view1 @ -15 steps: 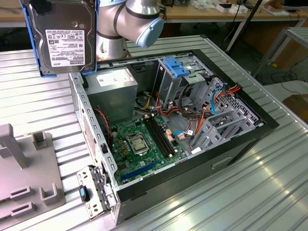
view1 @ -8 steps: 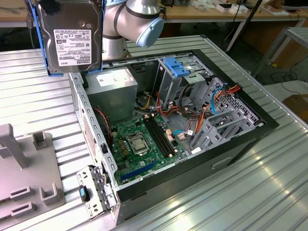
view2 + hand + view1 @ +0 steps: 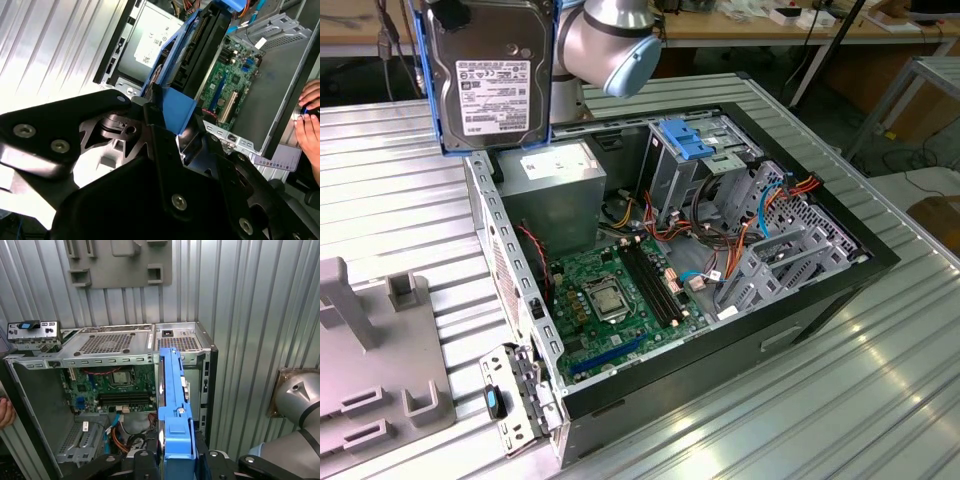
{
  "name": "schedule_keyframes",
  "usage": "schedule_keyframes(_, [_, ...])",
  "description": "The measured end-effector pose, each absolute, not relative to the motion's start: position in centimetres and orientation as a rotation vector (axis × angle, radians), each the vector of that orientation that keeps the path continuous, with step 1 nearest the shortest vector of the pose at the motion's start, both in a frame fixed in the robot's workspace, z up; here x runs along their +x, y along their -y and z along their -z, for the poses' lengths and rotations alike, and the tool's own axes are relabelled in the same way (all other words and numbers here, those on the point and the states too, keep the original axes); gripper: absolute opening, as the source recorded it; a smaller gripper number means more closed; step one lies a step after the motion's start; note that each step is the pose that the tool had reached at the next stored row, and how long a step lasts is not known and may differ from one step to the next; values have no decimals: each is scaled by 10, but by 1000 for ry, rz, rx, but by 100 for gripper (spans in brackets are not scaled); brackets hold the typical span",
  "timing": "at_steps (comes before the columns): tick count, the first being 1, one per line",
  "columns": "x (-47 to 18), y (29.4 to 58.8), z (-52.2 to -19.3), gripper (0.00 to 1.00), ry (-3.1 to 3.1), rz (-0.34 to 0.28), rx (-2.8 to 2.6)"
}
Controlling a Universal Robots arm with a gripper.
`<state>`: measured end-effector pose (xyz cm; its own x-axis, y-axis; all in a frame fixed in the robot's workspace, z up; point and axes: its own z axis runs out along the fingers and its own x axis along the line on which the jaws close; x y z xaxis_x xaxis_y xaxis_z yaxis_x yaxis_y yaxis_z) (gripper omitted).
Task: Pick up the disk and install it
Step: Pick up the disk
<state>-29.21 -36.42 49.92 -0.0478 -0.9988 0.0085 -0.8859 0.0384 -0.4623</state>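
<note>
The disk hangs upright in the air above the open computer case, at the exterior view's upper left, its labelled grey face toward that camera inside its bright blue carrier frame. My gripper is shut on the blue carrier's end, with a black finger pressed against each side. In the first wrist view the disk is seen edge-on, with my gripper clamped around its near end. The case's back corner and its power supply lie below the disk.
Inside the case are a green motherboard, a grey power supply with a white label and a drive cage with a pale blue latch. A grey fixture sits on the ribbed table. A person's hands are off to the side, beyond the case.
</note>
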Motion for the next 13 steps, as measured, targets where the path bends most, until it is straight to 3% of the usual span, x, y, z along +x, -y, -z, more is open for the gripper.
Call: schedule_keyframes(13, [-258,372,-492,37,-2003,504,-1914])
